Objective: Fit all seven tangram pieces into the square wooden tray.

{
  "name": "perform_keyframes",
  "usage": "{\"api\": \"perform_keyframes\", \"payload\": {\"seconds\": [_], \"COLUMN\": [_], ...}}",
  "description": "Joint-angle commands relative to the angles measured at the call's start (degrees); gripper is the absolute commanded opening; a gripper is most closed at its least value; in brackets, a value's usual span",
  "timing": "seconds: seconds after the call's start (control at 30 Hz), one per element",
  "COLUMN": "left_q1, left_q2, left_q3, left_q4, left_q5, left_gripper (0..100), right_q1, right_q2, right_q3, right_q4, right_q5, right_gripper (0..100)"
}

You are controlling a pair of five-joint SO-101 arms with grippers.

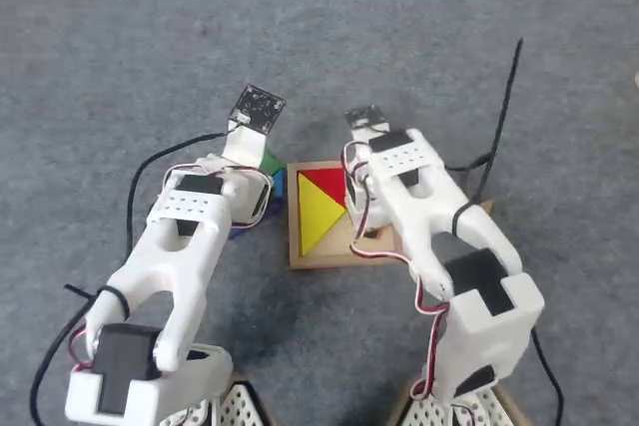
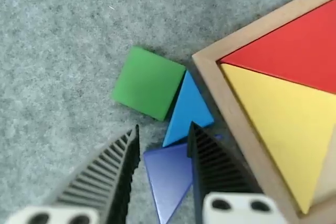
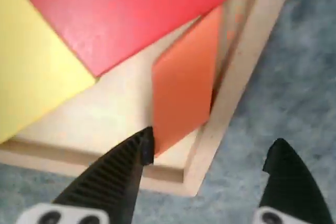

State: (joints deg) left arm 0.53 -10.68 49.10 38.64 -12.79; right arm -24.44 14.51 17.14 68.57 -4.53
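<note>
Our left gripper [image 2: 164,129] stood partly open with nothing clamped, its jaws astride the purple triangle [image 2: 168,177], which lay flat on the grey worktop [image 2: 52,51] directly beneath it. Just past that piece lay the blue triangle [image 2: 188,108], its long axis pointing away from the gripper, and touching its far side was the green square [image 2: 148,82]. In the high view these three loose pieces sat at the nine-to-ten o'clock side of the tray [image 2: 231,98], so we judged the left arm much the nearer to them. Our right gripper [image 3: 214,140] was spread wide and held nothing. One finger was at the end of the orange parallelogram [image 3: 184,87], which lay inside the tray along the rim near a corner, and the other was out over the worktop. The red triangle [image 2: 294,45] and the yellow triangle [image 2: 278,124] lay seated edge to edge. We counted seven pieces: three in the tray, four loose, one of each colour.
</note>
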Motion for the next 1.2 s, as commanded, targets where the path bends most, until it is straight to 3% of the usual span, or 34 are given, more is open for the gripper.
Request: {"api": "perform_keyframes", "payload": {"seconds": [0.0, 0.43, 0.6, 0.83, 1.03, 1.17], "left_q1": [-0.5, -0.4, -0.4, -0.2, -0.1, -0.1], "left_q2": [-2.6, -2.6, -2.6, -2.6, -2.5, -2.5], "left_q3": [-0.2, -0.2, -0.2, -0.1, -0.1, -0.1], "left_q4": [-1.1, -1.1, -1.1, -1.1, -1.1, -1.1], "left_q5": [0.1, 0.1, 0.1, 0.1, 0.1, 0.1], "left_gripper": [14, 14, 14, 14, 14, 14], "right_q1": [2.2, 4.2, 6.3, 20.4, 30.5, 32.7], "right_q2": [-2.6, 2.2, -6.2, -18.8, -17.7, -14.5], "right_q3": [-2.6, -12.9, -11.4, -0.7, 7.5, 7.6], "right_q4": [-1.5, -1.3, 0.4, 2.2, -3.0, -4.6], "right_q5": [0.9, 1.2, 1.1, 3.1, 9.1, 11.3], "right_gripper": [33.6, 33.6, 33.6, 33.6, 33.6, 33.6]}}
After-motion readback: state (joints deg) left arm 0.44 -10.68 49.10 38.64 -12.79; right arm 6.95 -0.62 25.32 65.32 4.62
